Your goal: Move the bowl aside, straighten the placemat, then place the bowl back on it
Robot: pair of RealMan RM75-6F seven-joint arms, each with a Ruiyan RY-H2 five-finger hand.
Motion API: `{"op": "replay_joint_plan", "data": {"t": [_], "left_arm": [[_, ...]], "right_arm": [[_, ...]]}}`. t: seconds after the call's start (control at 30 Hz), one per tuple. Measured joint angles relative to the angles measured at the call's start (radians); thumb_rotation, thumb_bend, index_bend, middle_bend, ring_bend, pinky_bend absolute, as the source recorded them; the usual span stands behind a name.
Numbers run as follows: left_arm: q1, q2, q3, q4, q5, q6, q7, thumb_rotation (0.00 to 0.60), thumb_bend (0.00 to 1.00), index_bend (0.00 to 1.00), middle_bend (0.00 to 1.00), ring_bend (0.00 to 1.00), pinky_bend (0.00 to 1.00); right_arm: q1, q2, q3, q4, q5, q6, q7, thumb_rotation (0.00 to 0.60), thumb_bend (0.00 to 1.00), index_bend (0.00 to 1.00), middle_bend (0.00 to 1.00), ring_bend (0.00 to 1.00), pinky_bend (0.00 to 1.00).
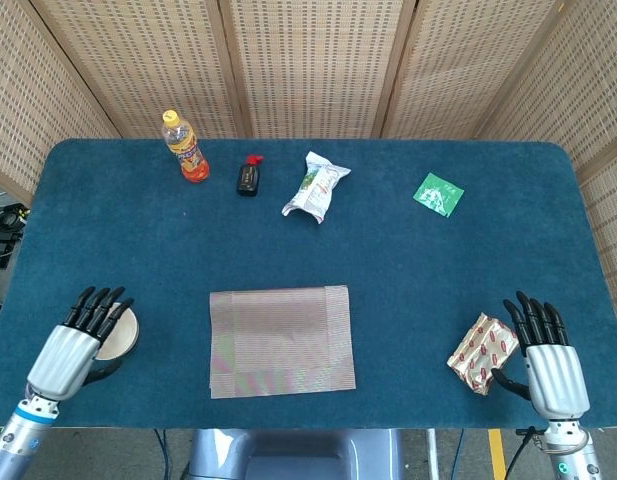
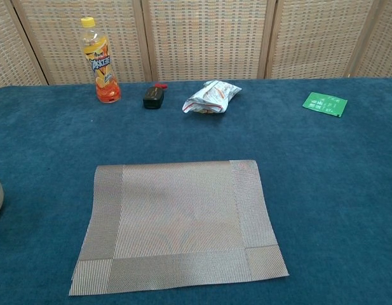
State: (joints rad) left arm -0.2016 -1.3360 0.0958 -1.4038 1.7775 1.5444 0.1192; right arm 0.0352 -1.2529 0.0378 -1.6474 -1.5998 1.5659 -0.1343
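Place: a staged robot test setup, not a lived-in room.
Backdrop: woven cane screen panels (image 1: 318, 60) in wooden frames fold around the far edge and both side edges of the table.
Surface: a table (image 1: 408, 270) covered edge to edge in dark blue felt-like cloth, corners rounded.
Floor: grey, with black cables (image 1: 0, 232) beyond the left edge and a yellow line (image 1: 495, 455) below the near right corner.

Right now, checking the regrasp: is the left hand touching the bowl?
Cannot tell: in the head view the left hand overlaps the bowl, hiding any contact.
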Motion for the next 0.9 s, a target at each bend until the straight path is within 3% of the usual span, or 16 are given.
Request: {"op": "replay_joint_plan", "data": {"t": [0.17, 0.43, 0.9], "left_arm": [[-0.009, -0.038, 0.026, -0.078, 0.038, -0.055, 0.125, 0.6, 0.13, 0.16, 0.0, 0.0, 0.0], [-0.015, -0.13, 0.04, -0.137, 0.025, -0.188, 0.313, 0.6, 0.13, 0.15, 0.0, 0.0, 0.0], [-0.014, -0.273, 0.06, -0.052, -0.001, -0.275, 0.389, 0.6, 0.14, 0.15, 0.0, 0.0, 0.0]], "right_arm": [[-0.001, 0.007, 0.002, -0.004, 0.003, 0.0, 0.009, 0.6, 0.1, 0.0, 0.0, 0.0, 0.0], [-0.002, 0.018, 0.002, -0.011, 0.003, 0.003, 0.022, 0.6, 0.1, 0.0, 0.0, 0.0, 0.0], [-0.002, 0.018, 0.004, -0.01, 0.004, 0.003, 0.019, 0.6, 0.1, 0.0, 0.0, 0.0, 0.0]]}}
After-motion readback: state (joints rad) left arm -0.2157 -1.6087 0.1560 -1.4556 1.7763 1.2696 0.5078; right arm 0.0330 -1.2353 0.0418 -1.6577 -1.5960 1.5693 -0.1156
